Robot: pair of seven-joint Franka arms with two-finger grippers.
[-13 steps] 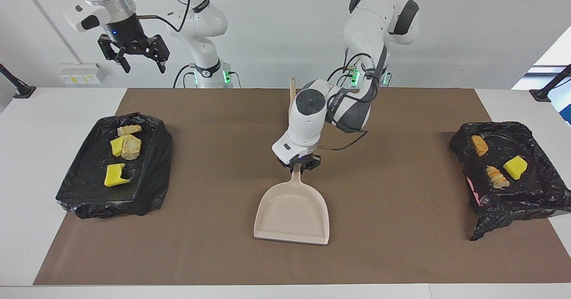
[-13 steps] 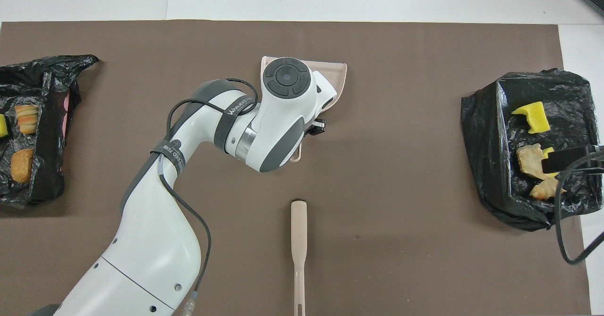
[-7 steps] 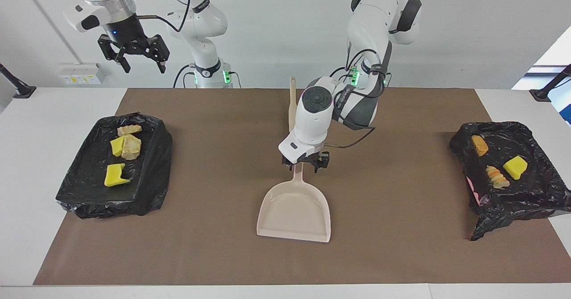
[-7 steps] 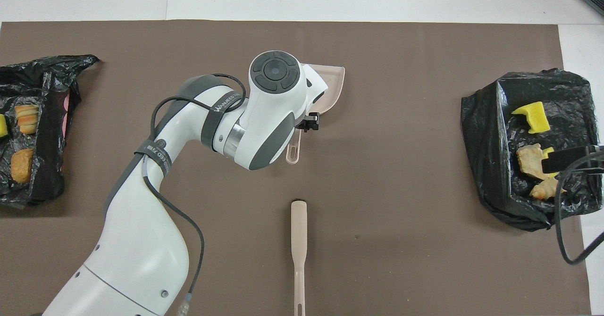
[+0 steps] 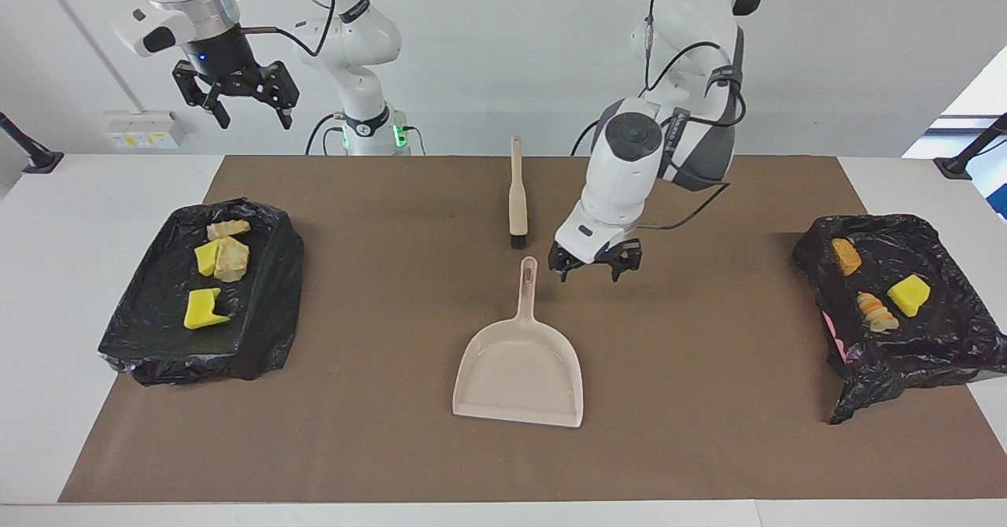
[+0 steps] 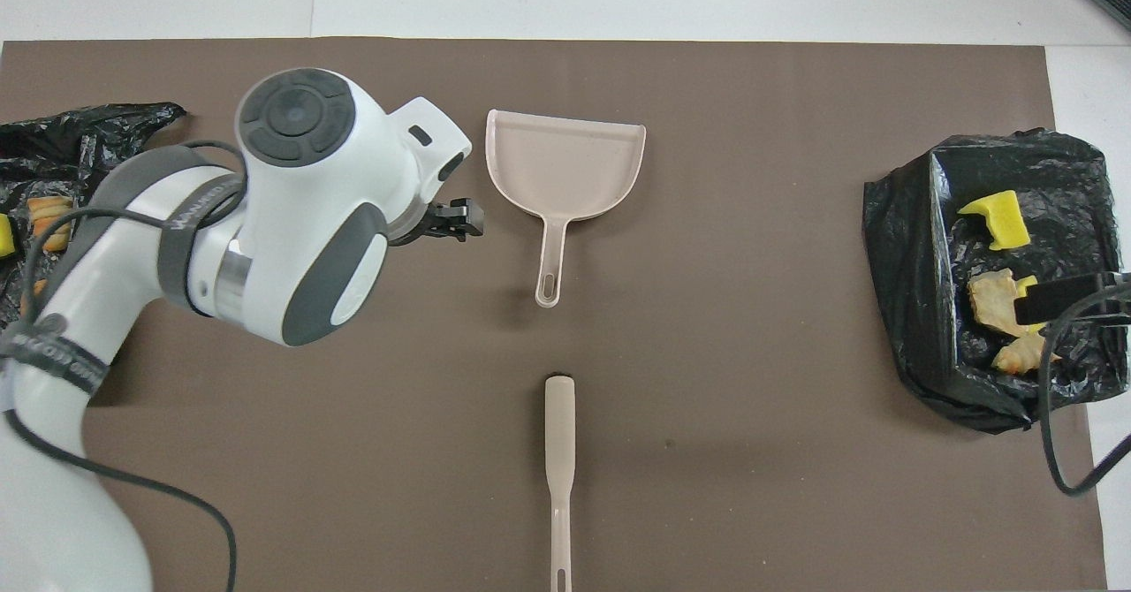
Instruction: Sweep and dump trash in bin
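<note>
Facing view: both bins (image 5: 260, 307) (image 5: 936, 338) hold trash (image 5: 202, 309), perhaps seven scraps; left end effector (image 5: 595, 269) and right end effector (image 5: 236, 102) gape, empty.

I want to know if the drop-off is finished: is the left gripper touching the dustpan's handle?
Apart. The facing view shows bare brown mat between the open left gripper and the dustpan handle beside it.

I see the white table (image 5: 71, 220) covered by a brown mat (image 5: 378, 448). On the mat, the beige dustpan (image 5: 519, 374) lies just beside and below the raised left gripper (image 5: 595, 268), and the brush (image 5: 517, 197) lies near it, toward the robots. A black-lined bin (image 5: 897, 354) sits at the left arm's end, another black-lined bin (image 5: 157, 354) under the right gripper (image 5: 248, 114).
</note>
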